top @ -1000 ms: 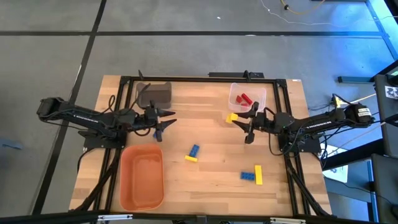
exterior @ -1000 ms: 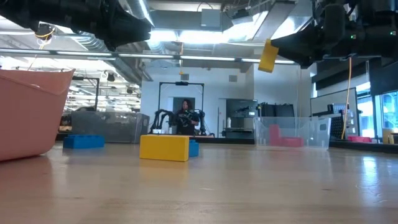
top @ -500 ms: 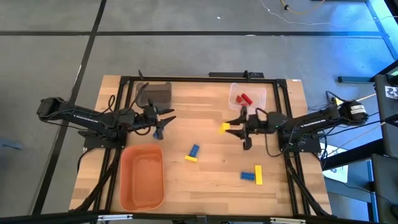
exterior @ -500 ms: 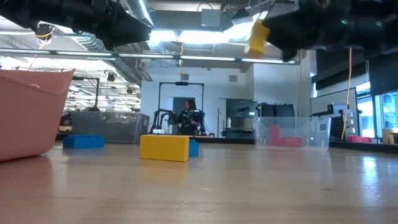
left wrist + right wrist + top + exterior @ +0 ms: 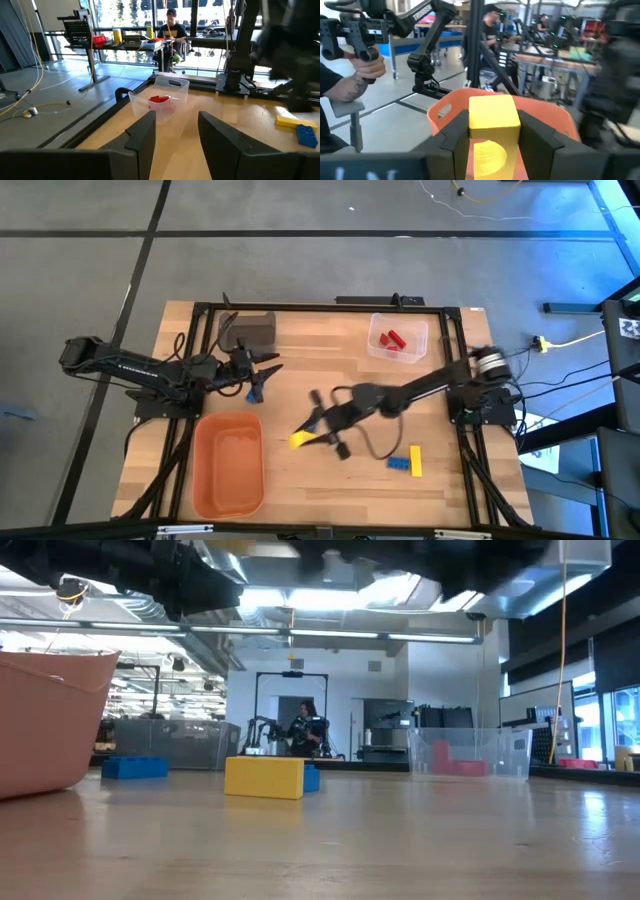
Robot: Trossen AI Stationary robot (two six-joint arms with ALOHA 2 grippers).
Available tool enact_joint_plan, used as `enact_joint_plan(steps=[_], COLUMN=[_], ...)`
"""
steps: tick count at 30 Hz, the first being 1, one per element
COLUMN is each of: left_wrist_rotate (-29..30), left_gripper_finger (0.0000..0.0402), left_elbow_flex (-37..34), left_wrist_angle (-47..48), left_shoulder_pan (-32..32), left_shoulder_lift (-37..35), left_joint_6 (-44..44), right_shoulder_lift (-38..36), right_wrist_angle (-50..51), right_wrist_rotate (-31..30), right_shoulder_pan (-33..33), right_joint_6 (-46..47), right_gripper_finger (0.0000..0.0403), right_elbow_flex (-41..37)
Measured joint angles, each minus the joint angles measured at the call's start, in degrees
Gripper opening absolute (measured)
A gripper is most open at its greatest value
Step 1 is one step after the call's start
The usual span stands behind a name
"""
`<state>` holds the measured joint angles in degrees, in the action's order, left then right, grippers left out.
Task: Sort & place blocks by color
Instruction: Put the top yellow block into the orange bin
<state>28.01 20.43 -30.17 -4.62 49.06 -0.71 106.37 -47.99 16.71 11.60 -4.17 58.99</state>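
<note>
right gripper (image 5: pixel 318 432): mid-table, arm stretched out from its side, fingers clamped on a yellow block (image 5: pixel 492 118)
yellow block: between the fingers, off the table
orange bin (image 5: pixel 228 464): just ahead of the held block, toward the left arm
blue-yellow block pair (image 5: pixel 407 461): on the table behind the right gripper
clear bin (image 5: pixel 397 340): well behind it, far edge, holds red blocks (image 5: pixel 392 339)
left gripper (image 5: pixel 262 376): waiting by the grey bin (image 5: pixel 250 330), fingers apart, nothing between them
</note>
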Motion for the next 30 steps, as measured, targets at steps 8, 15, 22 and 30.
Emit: enact_joint_plan(steps=[8, 15, 22, 30], left_wrist_rotate=[-0.3, -0.6, -0.6, -0.6], left_gripper_finger=[0.0139, 0.0139, 0.0139, 0.0139], left_elbow_flex=[0.0, 0.0, 0.0, 0.0], left_wrist_angle=[0.2, 0.2, 0.2, 0.7], left_shoulder_pan=[0.0, 0.0, 0.0, 0.0], left_shoulder_lift=[0.0, 0.0, 0.0, 0.0], left_joint_6=[0.0, 0.0, 0.0, 0.1], right_shoulder_lift=[15.7, 25.9, 31.9, 33.9], right_wrist_angle=[0.1, -0.2, -0.2, -0.3], right_wrist_rotate=[2.7, 2.4, 0.5, -1.7], right_shoulder_pan=[1.9, 1.8, 1.7, 1.7], right_joint_6=[-0.1, 3.8, 5.4, 5.2], right_gripper_finger=[0.0141, 0.0142, 0.0143, 0.0143], right_elbow_flex=[18.5, 28.1, 32.7, 33.2])
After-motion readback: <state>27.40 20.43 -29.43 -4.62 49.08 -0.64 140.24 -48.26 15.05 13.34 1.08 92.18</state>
